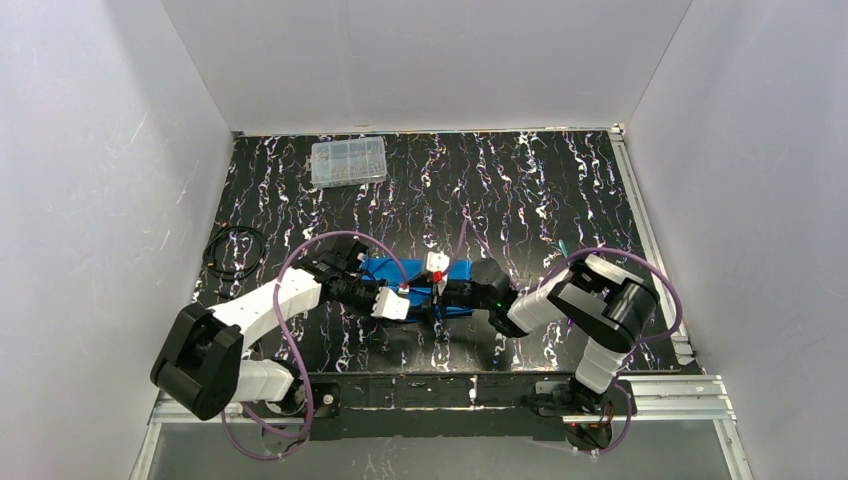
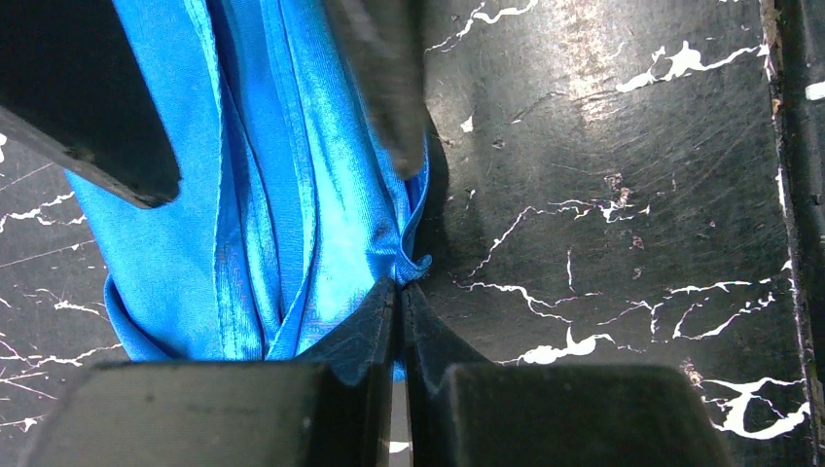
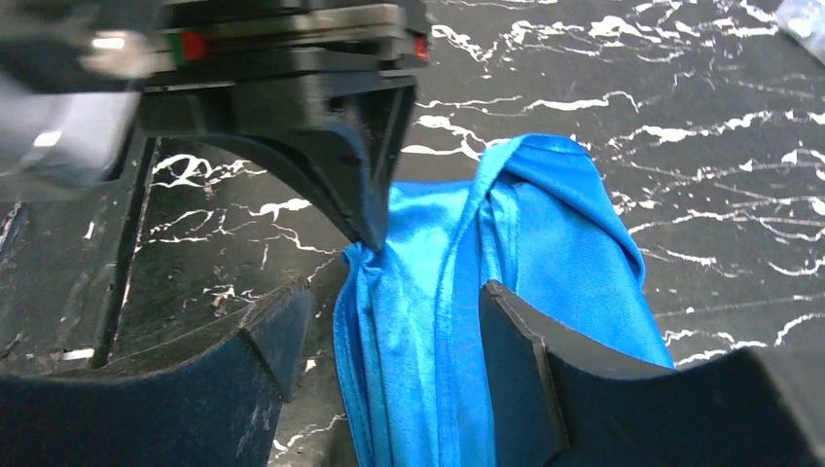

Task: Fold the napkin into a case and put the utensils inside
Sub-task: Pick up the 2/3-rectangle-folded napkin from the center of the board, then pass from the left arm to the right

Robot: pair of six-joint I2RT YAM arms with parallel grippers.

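The bright blue napkin (image 1: pixel 452 272) lies bunched in long folds on the black marbled table, between the two grippers. My left gripper (image 2: pixel 401 288) is shut on a puckered corner of the napkin (image 2: pixel 292 195), at its edge by the bare table. In the top view it (image 1: pixel 410 299) comes in from the left. My right gripper (image 3: pixel 389 341) is open, and its fingers (image 3: pixel 516 370) straddle the napkin's folded edge (image 3: pixel 438 292) just to the right of the left gripper. In the top view it (image 1: pixel 434 294) reaches in from the right. A thin green piece (image 1: pixel 563 248), perhaps a utensil, shows by the right arm. No other utensils are clearly visible.
A clear plastic compartment box (image 1: pixel 348 161) sits at the far left of the table. A coiled black cable (image 1: pixel 235 250) lies at the left edge. White walls enclose the table on three sides. Purple cables loop over both arms.
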